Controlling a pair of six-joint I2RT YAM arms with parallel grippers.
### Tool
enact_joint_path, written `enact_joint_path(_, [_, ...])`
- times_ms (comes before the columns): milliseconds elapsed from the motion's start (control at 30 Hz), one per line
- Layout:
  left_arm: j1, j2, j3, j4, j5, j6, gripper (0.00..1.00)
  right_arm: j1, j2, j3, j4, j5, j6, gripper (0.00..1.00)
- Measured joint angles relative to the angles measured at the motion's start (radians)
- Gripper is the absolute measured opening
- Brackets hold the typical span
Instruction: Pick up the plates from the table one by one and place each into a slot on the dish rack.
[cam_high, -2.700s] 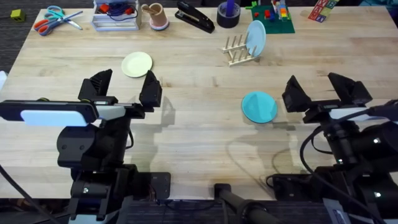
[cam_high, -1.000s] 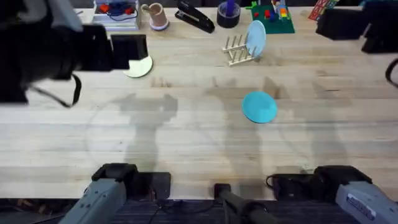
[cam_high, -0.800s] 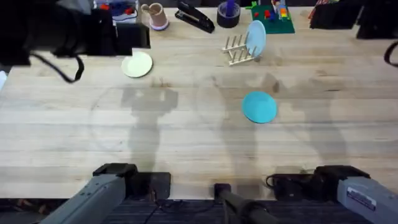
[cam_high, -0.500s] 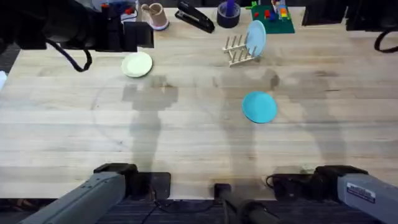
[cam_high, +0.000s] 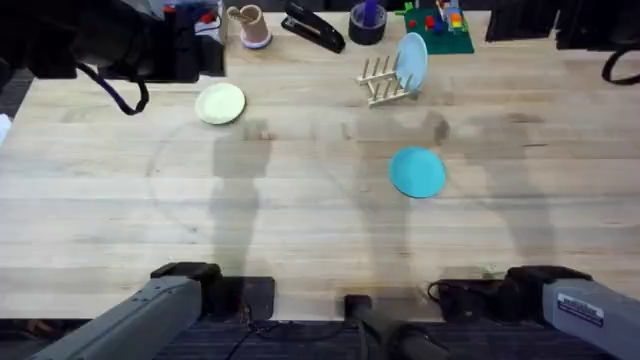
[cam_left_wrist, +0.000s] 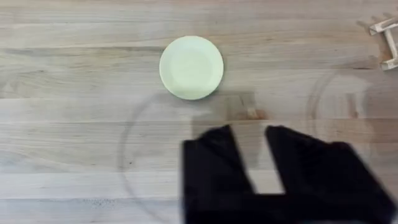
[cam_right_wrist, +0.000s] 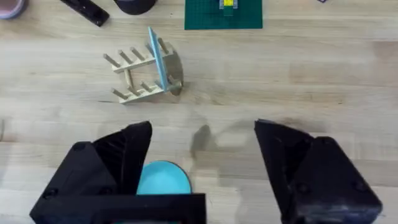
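2 plates lie flat on the worktop (cam_high: 300, 220): the cream-yellow plate (cam_high: 220, 103) at 10 o'clock, the turquoise plate (cam_high: 416, 171) right of centre. The dish rack (cam_high: 381, 82) at 1 o'clock already holds 1 light-blue plate (cam_high: 410, 60) upright. The left end effector (cam_left_wrist: 250, 140) hangs narrowly parted above the cream plate; the right end effector (cam_right_wrist: 202, 146) is spread wide. Likely risks: fingers skidding off a flat rim, or a descending plate nudging the light rack or its standing plate.
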Motion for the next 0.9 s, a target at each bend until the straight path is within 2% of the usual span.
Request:
enact_joint_path(33, [0.0, 0.0, 0.0, 0.001, 0.0, 0.0, 0.163, 0.0, 0.0, 0.0, 0.0, 0.0, 0.0, 0.995])
enact_joint_path(67, [0.0, 0.0, 0.0, 0.001, 0.0, 0.004, 0.077, 0.0, 0.0, 0.0, 0.0, 0.0, 0.0, 0.995])
enact_joint_path(100, [0.0, 0.0, 0.0, 0.001, 0.001, 0.004, 0.049, 0.0, 0.0, 0.0, 0.0, 0.0, 0.0, 0.995])
enact_joint_path(167, [0.009, 0.0, 0.0, 0.001, 0.019, 0.013, 0.042, 0.0, 0.0, 0.0, 0.0, 0.0, 0.0, 0.995])
enact_joint_path(267, [0.061, 0.0, 0.0, 0.001, 0.105, 0.045, 0.04, 0.0, 0.0, 0.0, 0.0, -0.001, 0.0, 0.995])
enact_joint_path(433, [0.252, 0.01, 0.002, 0.001, 0.319, 0.114, 0.039, 0.0, 0.0, 0.0, 0.0, -0.003, 0.0, 0.995])
enact_joint_path(533, [0.374, 0.055, 0.006, 0.001, 0.465, 0.162, 0.039, 0.0, 0.0, 0.0, 0.0, -0.003, 0.0, 0.995])
enact_joint_path(600, [0.436, 0.102, 0.009, 0.0, 0.551, 0.189, 0.039, 0.0, 0.0, 0.0, 0.0, -0.003, 0.0, 0.995])
enact_joint_path(733, [0.515, 0.209, 0.009, 0.0, 0.661, 0.238, 0.039, 0.0, 0.0, 0.0, 0.0, -0.003, 0.0, 0.995])
enact_joint_path(900, [0.578, 0.328, 0.009, 0.001, 0.739, 0.291, 0.038, 0.0, 0.0, 0.0, 0.0, -0.003, 0.0, 0.995])
